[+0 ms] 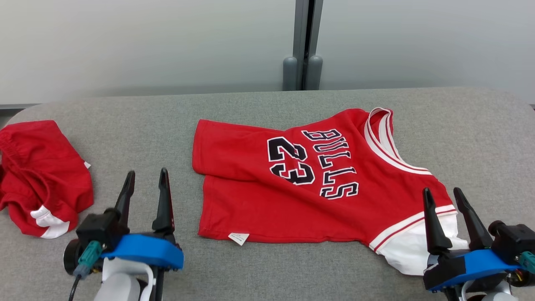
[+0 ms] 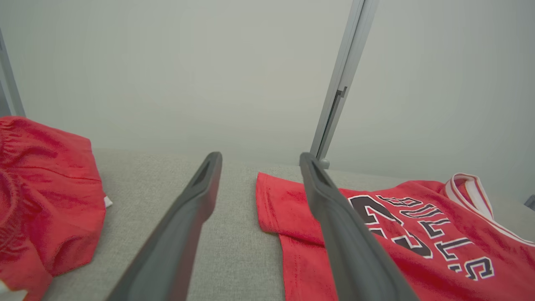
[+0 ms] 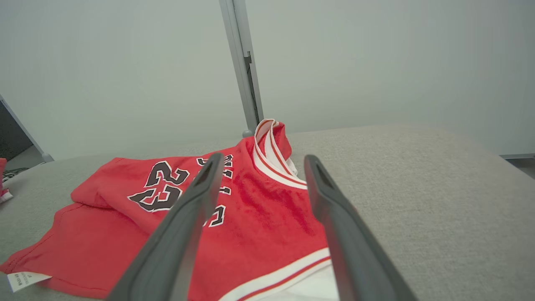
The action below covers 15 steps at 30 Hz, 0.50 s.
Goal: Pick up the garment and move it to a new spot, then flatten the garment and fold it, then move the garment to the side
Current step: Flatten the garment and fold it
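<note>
While the red Bulls jersey [image 1: 259, 200] lies mid-surface, neck to the right and its far side folded over, I see my left gripper [image 1: 147, 171] spread wide, holding nothing, just left of the hem. My right gripper [image 1: 441, 190] stands equally wide at the jersey's near right corner. Red shorts [image 1: 42, 179] lie crumpled at the grey surface's [image 1: 267, 108] left edge.

Red shorts [image 1: 42, 175] bunched at far left of grey fabric tabletop [image 1: 138, 121] — crumpled, not flat. White trim [image 1: 49, 221] shows at near corner, small white tag [image 1: 87, 164] pokes from right edge. Tabletop corners rounded. Behind, pale frosted wall panels [image 1: 146, 42] split by grey vertical post [image 1: 308, 33] — two rounded grey feet [image 1: 289, 73] at base, just past table's far edge. Dark opening [image 3: 10, 138] low at left of right wrist view.
</note>
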Available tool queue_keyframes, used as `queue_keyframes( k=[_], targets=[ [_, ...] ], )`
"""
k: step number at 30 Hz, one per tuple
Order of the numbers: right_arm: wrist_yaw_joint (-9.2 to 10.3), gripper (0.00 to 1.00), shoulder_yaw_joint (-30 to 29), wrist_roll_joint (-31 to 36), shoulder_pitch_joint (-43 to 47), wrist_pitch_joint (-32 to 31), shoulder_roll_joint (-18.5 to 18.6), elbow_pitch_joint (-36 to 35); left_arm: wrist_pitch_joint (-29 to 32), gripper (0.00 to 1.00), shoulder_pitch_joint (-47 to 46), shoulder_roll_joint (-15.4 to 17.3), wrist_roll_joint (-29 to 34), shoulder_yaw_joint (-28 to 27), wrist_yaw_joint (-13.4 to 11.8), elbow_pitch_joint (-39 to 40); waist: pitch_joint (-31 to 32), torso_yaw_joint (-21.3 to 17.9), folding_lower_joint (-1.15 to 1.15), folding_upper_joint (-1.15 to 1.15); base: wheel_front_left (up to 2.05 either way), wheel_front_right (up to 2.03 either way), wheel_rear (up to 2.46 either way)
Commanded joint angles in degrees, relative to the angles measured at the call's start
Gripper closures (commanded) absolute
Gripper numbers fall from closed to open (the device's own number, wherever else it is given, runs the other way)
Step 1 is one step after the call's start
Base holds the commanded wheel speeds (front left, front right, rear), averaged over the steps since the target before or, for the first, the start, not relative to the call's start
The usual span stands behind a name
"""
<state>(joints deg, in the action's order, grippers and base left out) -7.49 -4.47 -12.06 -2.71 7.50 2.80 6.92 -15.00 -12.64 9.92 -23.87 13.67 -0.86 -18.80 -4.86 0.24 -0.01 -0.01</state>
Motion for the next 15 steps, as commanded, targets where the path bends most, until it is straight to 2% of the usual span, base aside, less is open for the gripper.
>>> queue_keyframes(
  k=[1,8,15],
  targets=[
    [-0.01,0.00,-0.48,0.23,0.85,-0.18,0.19,0.25,-0.24,0.00,2.01,-0.09,0.56,-0.73,0.22,0.33,0.40,0.01,0.01,0.01,0.00,0.00,0.00],
    [-0.02,0.00,-1.61,0.56,2.40,-0.57,0.18,1.68,-0.24,0.00,9.31,-0.19,2.43,-3.42,-0.01,1.09,2.67,0.23,0.01,0.01,0.00,0.00,0.00],
    [-0.01,0.00,-0.64,3.99,4.84,-1.50,0.20,1.02,-0.25,0.00,13.12,-0.45,3.33,-5.01,0.53,2.09,4.54,1.16,0.01,0.01,0.00,0.00,0.00]
  ],
)
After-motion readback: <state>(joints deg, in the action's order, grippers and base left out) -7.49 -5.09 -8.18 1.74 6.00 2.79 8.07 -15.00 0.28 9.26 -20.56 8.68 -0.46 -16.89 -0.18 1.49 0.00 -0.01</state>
